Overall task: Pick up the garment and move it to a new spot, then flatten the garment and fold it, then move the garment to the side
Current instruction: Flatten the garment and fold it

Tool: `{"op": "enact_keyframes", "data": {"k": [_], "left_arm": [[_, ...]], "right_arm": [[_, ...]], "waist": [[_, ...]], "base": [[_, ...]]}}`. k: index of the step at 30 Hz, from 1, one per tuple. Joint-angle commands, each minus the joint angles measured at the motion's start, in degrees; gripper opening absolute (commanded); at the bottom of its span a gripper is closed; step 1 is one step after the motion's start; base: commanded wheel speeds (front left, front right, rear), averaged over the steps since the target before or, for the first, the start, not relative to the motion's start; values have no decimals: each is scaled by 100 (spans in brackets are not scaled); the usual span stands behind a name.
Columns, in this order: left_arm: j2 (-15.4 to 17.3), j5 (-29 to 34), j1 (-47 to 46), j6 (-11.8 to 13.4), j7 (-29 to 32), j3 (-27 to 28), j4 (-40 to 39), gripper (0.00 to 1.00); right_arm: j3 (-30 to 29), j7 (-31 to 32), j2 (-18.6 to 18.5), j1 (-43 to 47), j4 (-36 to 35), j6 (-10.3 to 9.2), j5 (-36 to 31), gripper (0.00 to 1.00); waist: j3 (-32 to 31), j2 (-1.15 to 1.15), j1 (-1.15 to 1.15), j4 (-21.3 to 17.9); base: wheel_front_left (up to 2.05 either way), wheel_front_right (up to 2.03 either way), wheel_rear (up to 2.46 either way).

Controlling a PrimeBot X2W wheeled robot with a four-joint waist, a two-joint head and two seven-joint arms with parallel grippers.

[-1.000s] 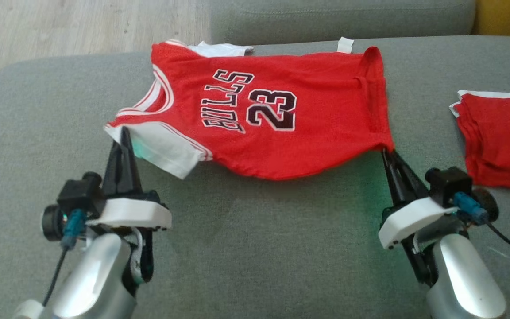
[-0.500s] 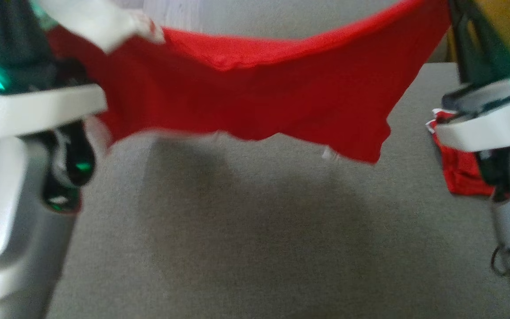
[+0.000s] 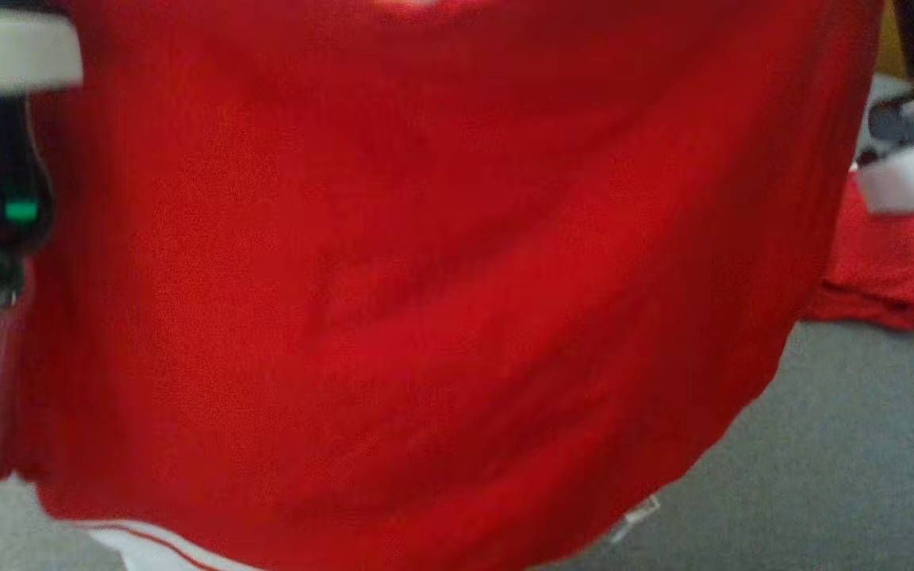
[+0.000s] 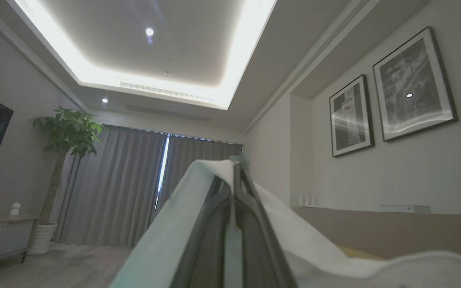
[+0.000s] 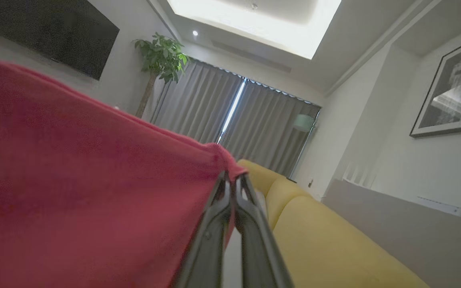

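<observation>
We see the garment (image 3: 425, 277) hanging below left fingers (image 4: 214, 232) and right fingers (image 5: 210, 240), both pairs clamped on its upper edge, stretched crosswise.

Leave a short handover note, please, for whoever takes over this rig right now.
Left gripper: jaws shut on white trim of the jersey.
Right gripper: jaws shut on a red corner.
Jersey: hanging spread between both, over the grey cushion; another red garment lies at right.
Done: pick-up.
Left: lay it at a new spot, flatten, fold, move aside.
</observation>
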Motion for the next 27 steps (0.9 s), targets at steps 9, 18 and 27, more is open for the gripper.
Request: {"op": "enact_keyframes", "data": {"k": [9,18,27], "left_arm": [[-86,-17,-2617,-753,-172,-63,3467,0],[-497,182,-4118,-1139,-1269,-100,5214,0],[-915,-13,-2981,-1764,-1806,-408,6224,0]], "right_arm": [[807,-813,-58,-3047,3085,-4,455,0],[576,-2784,411,-4927,5517,-4,-222,0],[1087,-3084,604,-3961,6968,-4,135,0]], "waist": [[1636,0,1,-4],[1984,0,1,213],[1910,0,1,426]], "base": [[0,0,0],[0,0,0],[0,0,0]]}}
